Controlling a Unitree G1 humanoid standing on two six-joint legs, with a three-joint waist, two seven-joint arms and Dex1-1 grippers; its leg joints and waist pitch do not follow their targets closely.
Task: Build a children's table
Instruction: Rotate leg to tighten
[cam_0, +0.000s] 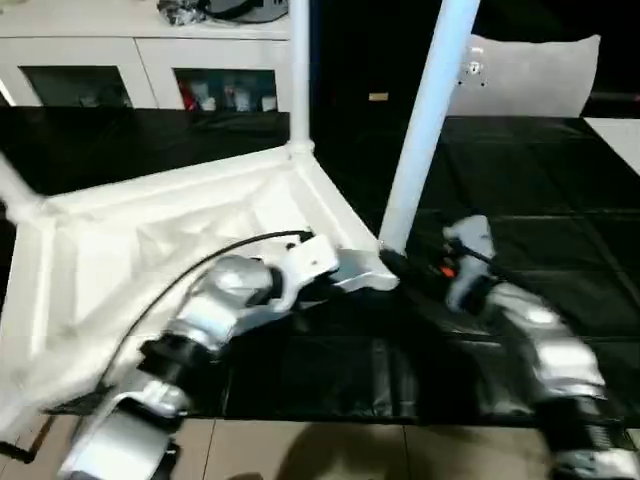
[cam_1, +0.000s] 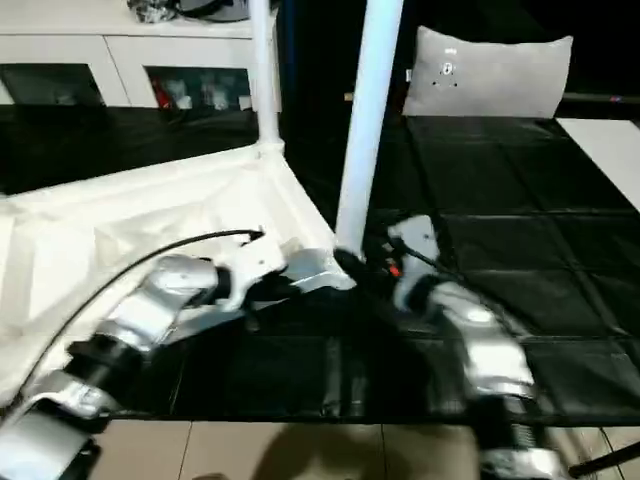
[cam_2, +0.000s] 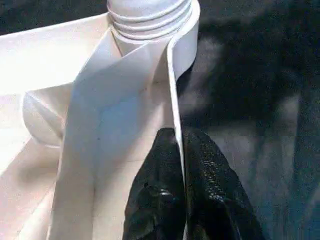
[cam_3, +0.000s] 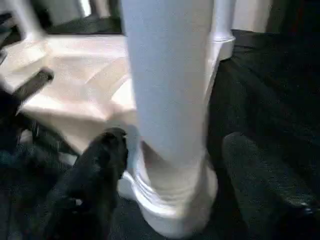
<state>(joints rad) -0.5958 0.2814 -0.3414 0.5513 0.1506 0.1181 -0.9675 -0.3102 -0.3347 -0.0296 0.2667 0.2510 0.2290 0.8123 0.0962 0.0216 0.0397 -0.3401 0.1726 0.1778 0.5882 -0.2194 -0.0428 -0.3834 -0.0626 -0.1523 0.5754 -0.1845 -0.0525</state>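
Observation:
The children's table lies upside down on the black surface, its white ribbed tabletop (cam_0: 150, 240) facing up. A white leg (cam_0: 425, 120) stands in the near right corner socket, another leg (cam_0: 298, 70) rises from the far corner, and a third (cam_0: 15, 190) slants at the left. My left gripper (cam_2: 182, 150) is shut on the tabletop's thin rim wall (cam_2: 172, 90), just short of that near right socket. My right gripper (cam_3: 172, 145) straddles the base of the near right leg (cam_3: 170, 90). Its fingers (cam_3: 100, 185) stand open on either side, with a small gap to the tube.
A black-covered work surface (cam_0: 560, 200) stretches to the right and behind. At the back are a white cabinet (cam_0: 100, 60) and a grey cushion (cam_0: 530, 75). A black cable (cam_0: 200, 255) arcs over my left forearm. Tiled floor (cam_0: 330, 450) shows below the near edge.

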